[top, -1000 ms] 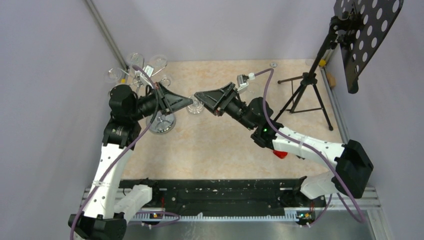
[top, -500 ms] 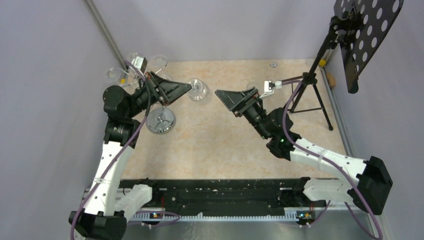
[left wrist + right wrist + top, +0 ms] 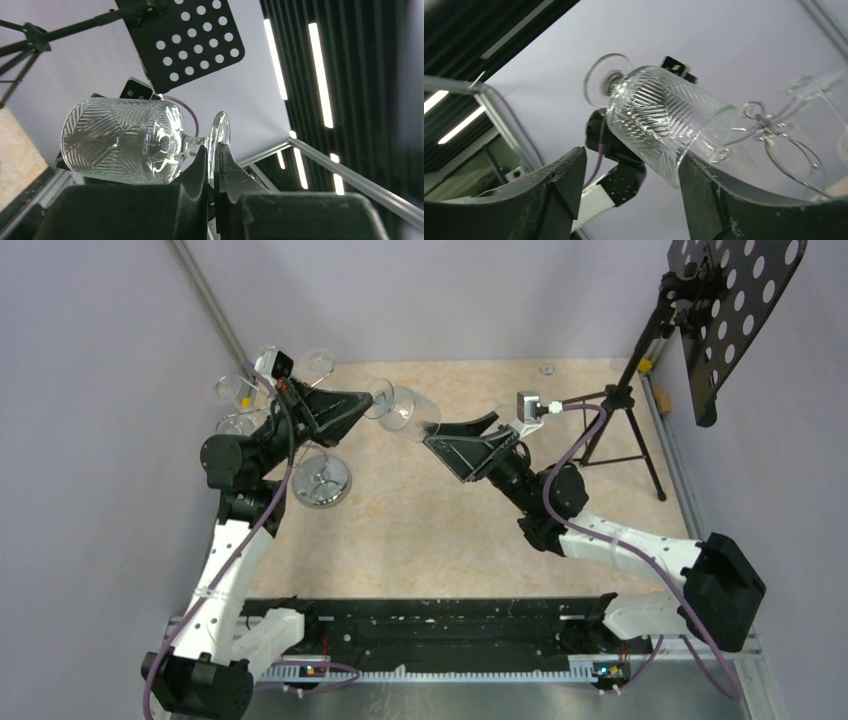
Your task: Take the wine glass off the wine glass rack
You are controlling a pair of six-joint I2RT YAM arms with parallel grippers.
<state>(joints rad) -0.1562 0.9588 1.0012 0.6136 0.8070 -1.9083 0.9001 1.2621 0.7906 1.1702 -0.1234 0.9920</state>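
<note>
The wine glass (image 3: 405, 412), clear cut glass, lies tilted in the air right of the wine glass rack (image 3: 322, 480), whose chrome base stands at the far left. My left gripper (image 3: 366, 400) is shut on the rim of the glass's foot; the left wrist view shows the fingers (image 3: 197, 167) pinching the foot (image 3: 220, 136), with the bowl (image 3: 125, 142) pointing left. My right gripper (image 3: 438, 437) is open at the bowl's mouth. In the right wrist view the bowl (image 3: 659, 120) hangs between the spread fingers (image 3: 566, 175), its rim close to the right one.
Other clear glasses (image 3: 232, 390) hang on the rack's looping arms, which also show in the right wrist view (image 3: 786, 150). A black tripod music stand (image 3: 735, 300) stands at the far right, with its legs (image 3: 610, 435) behind my right arm. A small silver disc (image 3: 546, 369) lies at the back.
My left gripper has lifted the glass straight up, away from the rack's base, and tilted it. My right gripper drew back to the right, then came in open at the bowl's mouth.
</note>
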